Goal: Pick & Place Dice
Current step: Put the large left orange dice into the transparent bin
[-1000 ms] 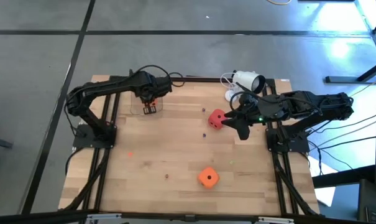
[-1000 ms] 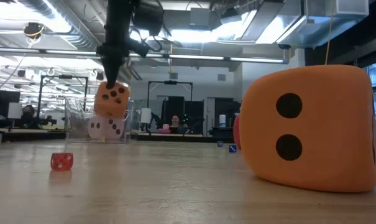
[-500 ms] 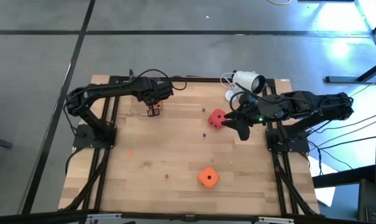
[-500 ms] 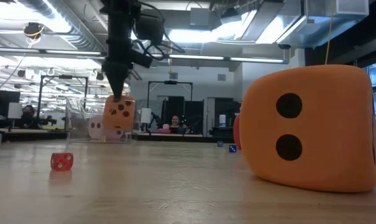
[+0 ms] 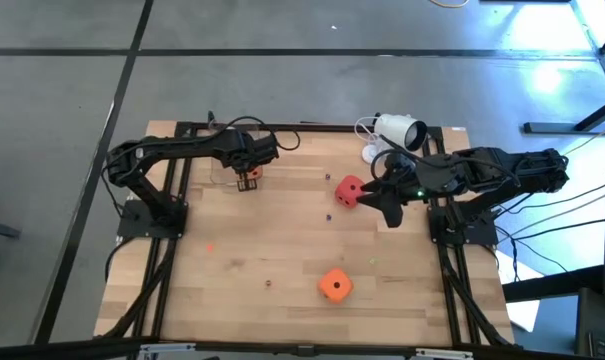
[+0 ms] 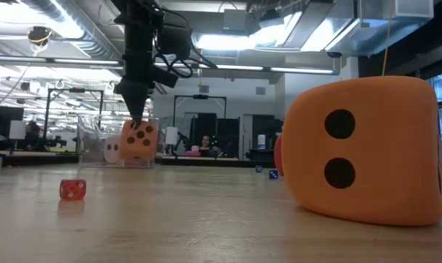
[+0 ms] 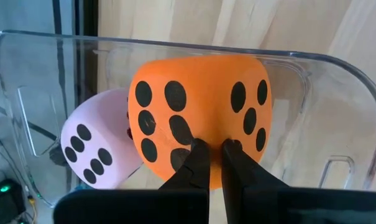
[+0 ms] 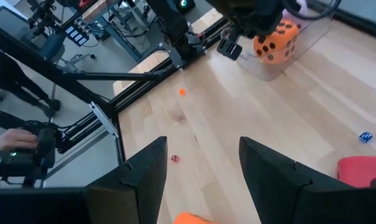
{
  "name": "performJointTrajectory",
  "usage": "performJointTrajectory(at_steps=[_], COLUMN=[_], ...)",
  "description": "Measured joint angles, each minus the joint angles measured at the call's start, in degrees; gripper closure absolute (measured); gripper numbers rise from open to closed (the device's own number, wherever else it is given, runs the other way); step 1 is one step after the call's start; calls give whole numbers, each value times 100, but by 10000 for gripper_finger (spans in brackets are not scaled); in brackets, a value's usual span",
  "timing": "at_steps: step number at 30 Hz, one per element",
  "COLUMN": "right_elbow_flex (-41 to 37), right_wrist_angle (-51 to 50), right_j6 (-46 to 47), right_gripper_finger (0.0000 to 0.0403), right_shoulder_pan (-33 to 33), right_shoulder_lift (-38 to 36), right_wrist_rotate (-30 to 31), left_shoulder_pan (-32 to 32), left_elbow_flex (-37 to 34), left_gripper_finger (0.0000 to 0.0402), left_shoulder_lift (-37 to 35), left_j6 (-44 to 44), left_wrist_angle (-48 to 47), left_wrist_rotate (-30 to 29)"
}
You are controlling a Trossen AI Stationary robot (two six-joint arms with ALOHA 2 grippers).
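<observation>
— Where is the left gripper (image 7: 214,163)?
— Pinched shut, empty, against an orange die (image 7: 199,115), inside a clear bin (image 7: 312,124) beside the pink die (image 7: 97,147).

— And the right gripper (image 5: 370,189)?
— Fingers spread, holding nothing, high above the table. The other orange die (image 5: 334,285) sits near the table's (image 5: 282,240) front edge.

left arm stretched along the far edge of the table, left gripper (image 7: 212,155) pointing down with fingers pinched together, right arm folded at its side, right gripper (image 8: 200,165) spread wide
</observation>
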Motion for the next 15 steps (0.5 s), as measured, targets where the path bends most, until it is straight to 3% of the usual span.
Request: performJointTrajectory(at_steps=[15], right_elbow_flex=[0], right_wrist_angle=[246], right_j6=[-313], right_gripper_finger=[202], right_shoulder_pan=[0], right_shoulder_lift=[0], right_wrist_rotate=[60], left_shoulder_pan=[-276], left_elbow_flex=[0], left_gripper_finger=[398], left_shoulder_lift=[0], left_j6=[-427], left_wrist_angle=[24], left_wrist_rotate=[116])
